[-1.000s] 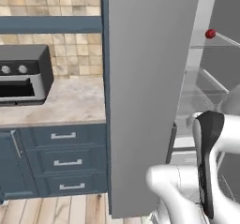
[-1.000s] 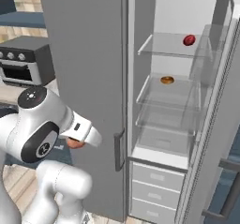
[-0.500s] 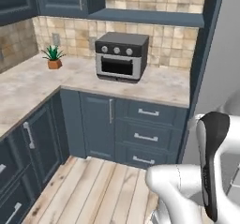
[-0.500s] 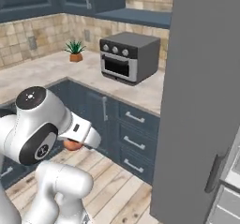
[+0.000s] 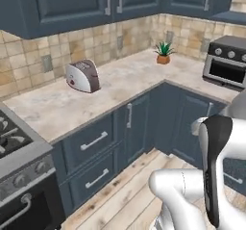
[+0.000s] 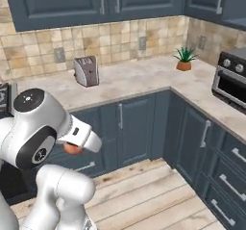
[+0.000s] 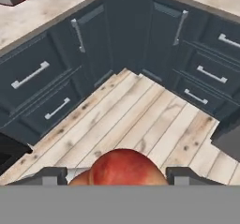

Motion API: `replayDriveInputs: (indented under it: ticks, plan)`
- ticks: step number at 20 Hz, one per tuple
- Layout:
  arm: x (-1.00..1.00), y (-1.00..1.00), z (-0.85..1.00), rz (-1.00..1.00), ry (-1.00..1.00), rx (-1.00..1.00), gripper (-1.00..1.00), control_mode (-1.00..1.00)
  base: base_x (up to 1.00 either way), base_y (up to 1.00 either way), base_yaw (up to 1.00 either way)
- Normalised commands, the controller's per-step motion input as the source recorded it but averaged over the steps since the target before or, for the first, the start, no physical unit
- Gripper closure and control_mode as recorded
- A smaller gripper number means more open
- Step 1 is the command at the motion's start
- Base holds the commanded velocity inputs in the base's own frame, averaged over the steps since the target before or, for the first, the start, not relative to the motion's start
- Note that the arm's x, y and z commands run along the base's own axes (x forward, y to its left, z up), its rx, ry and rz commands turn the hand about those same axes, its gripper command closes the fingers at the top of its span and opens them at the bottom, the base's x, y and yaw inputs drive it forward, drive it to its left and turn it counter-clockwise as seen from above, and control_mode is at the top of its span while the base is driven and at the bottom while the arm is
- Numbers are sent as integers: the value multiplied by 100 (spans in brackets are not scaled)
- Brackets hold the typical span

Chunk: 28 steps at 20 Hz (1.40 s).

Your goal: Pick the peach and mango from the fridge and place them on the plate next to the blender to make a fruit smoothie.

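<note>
- Hand view: a red-orange peach [image 7: 123, 168] is held between the two finger tips of the gripper [image 7: 117, 174], low in the picture, above the wooden floor [image 7: 140, 120] in the corner of dark blue cabinets [image 7: 51, 85].
- In the right base view the same fruit [image 6: 72, 148] is seen tucked under the white wrist, close to the arm's body, so the gripper is judged to be clenched on it.
- Since a second ago the whole scene has swung: the open fridge with its glass shelves was in front of the base then, and half a second ago only its grey door edge remained at the right. Now a corner counter [image 5: 86, 101] is faced instead, with a toaster [image 5: 82, 76] at the left, a small potted plant [image 5: 163, 53] far in the corner and a countertop oven [image 5: 226, 63] at the right.
- This is read as a turn of the base, not a move of the things.
- For the task it means the first fruit is out of the fridge and in carriage; the base is judged to be turning to seek the plate beside the blender.
- The mango remains to be fetched afterwards.
</note>
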Motion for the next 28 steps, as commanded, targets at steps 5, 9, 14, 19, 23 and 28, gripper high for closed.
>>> replayDriveInputs:
  ticks: [5, 9, 14, 19, 23, 28]
  plan:
    - [0, 0, 0, 0, 0, 0, 100, 100, 0, 56, 84]
    - [0, 0, 0, 0, 0, 0, 100, 100, 0, 17, 91]
    - [0, 0, 0, 0, 0, 0, 100, 100, 0, 14, 95]
    - [0, 0, 0, 0, 0, 0, 100, 100, -1, 23, 94]
    - [0, 0, 0, 0, 0, 0, 100, 100, -2, 30, 92]
    - [0, 0, 0, 0, 0, 0, 100, 100, -2, 32, 90]
